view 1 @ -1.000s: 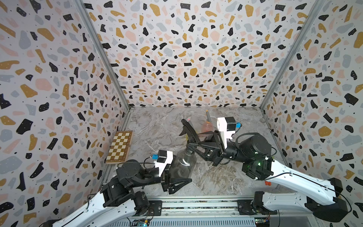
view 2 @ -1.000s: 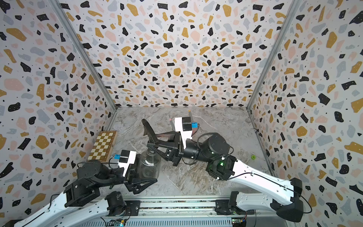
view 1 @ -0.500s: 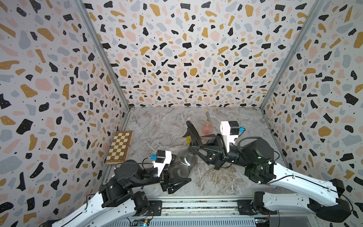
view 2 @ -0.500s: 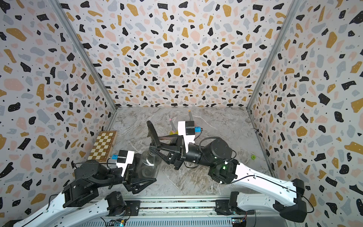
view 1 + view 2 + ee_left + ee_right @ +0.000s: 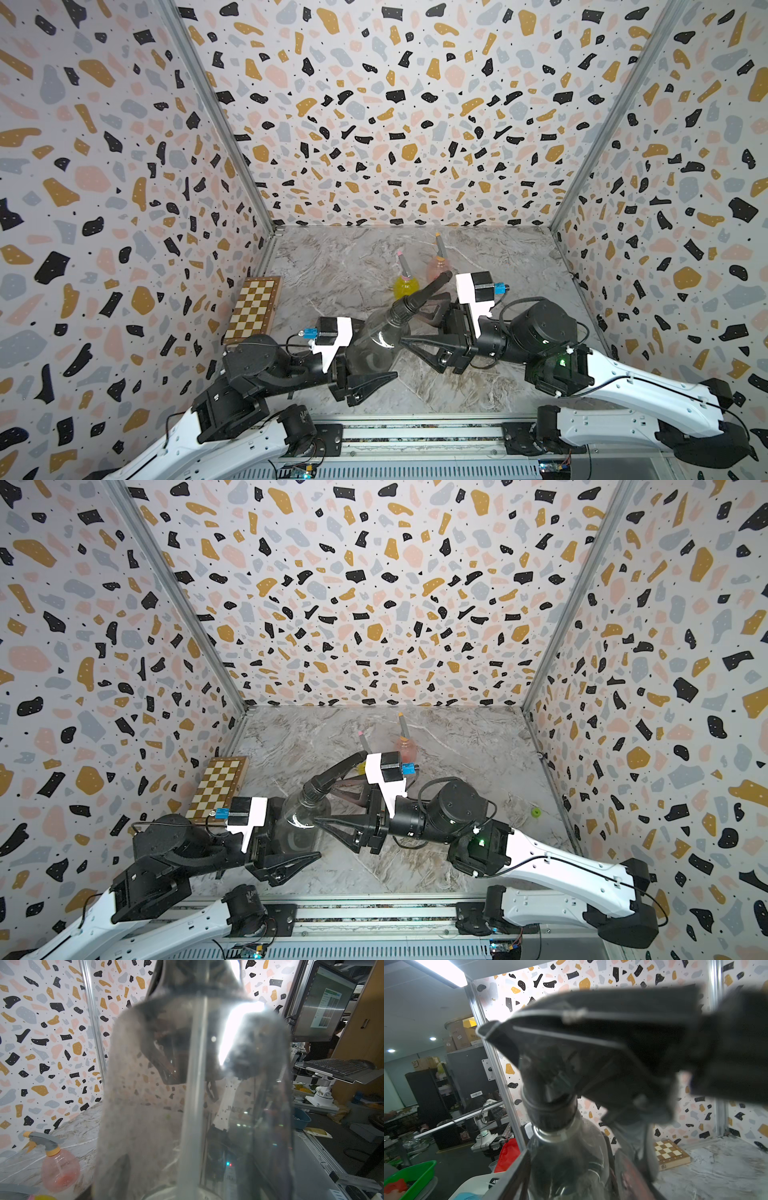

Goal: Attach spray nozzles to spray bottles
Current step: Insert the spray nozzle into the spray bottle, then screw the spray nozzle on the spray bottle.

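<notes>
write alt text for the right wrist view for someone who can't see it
Close up, a black spray nozzle sits on the neck of a smoky grey bottle. Behind it, a chessboard lies on the marble table.

smoky grey bottle: translucent plastic, glossy, strong glare on belly. black nozzle: matt plastic, ribbed collar. pink bottle: translucent plastic, smooth. tabletop: marble-look, smooth, faint sheen. chessboard: varnished wood. corner posts: dull metal. walls: matt terrazzo print.
</notes>
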